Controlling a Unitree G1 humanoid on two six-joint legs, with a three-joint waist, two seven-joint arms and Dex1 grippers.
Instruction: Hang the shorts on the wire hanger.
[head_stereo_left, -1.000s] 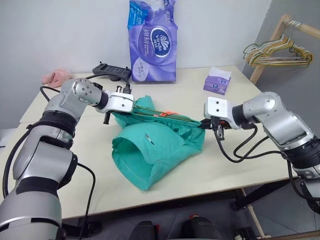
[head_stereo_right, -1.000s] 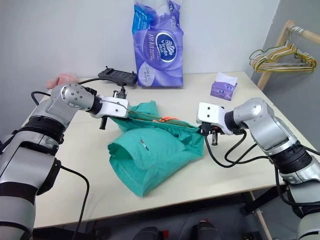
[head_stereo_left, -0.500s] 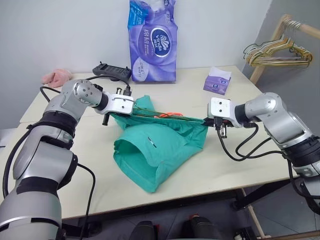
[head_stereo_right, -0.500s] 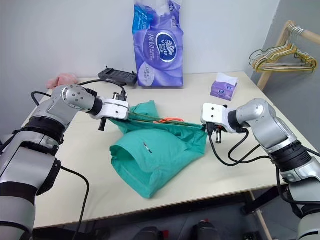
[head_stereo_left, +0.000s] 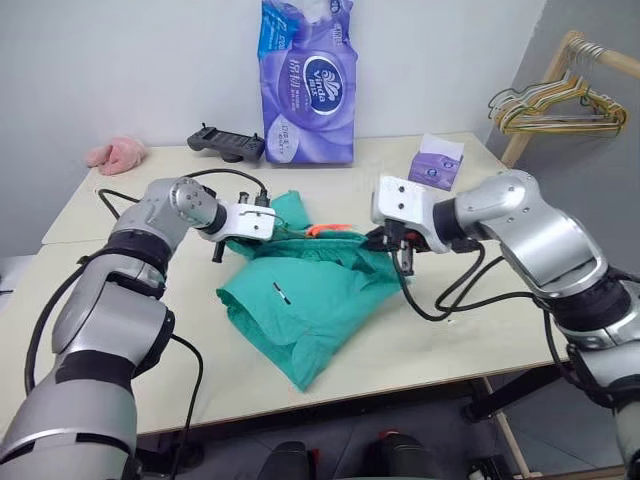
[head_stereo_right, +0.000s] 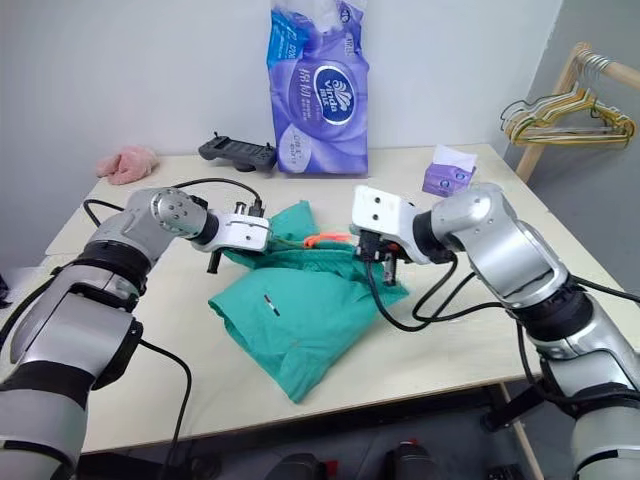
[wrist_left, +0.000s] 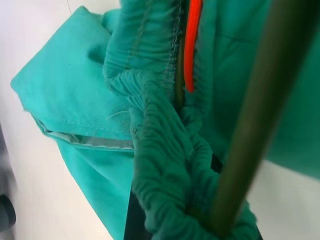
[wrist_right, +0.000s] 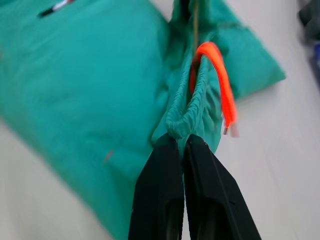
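Teal-green shorts (head_stereo_left: 300, 300) heaped mid-table (head_stereo_left: 450, 340), legs sprawled toward the near edge, waistband lifted off the surface between both arms. Left gripper (head_stereo_left: 262, 228) clenched on the gathered waistband at the left end; in the left wrist view bunched elastic wrapped around a dark olive wire hanger (wrist_left: 250, 125) rod running alongside the fabric. Right gripper (wrist_right: 181, 145) pinched tight on the waistband's right end, black fingers (wrist_right: 160, 195) pressed together on a fold of cloth. Orange-red drawstring (wrist_right: 220, 85) looping out of the waistband just beyond the right fingertips, also visible between the two grippers from the head views. Small dark-and-white tag (head_stereo_left: 279, 293) on the upper face of the shorts, text not legible. Behind the shorts, against the wall, tall purple tissue pack (head_stereo_left: 305, 80) upright, round blue emblem reading "Vinda", other characters too small to read. Black handheld controller (head_stereo_left: 226, 143) just left of the pack. Small purple tissue box (head_stereo_left: 435, 165) toward the far right corner, print unreadable. Pink cloth (head_stereo_left: 115, 154) at the far left edge. Bunch of pale gold and silver hangers (head_stereo_left: 555, 105) on a wooden rack (head_stereo_left: 535, 100) off the table's right side, well apart from the shorts.
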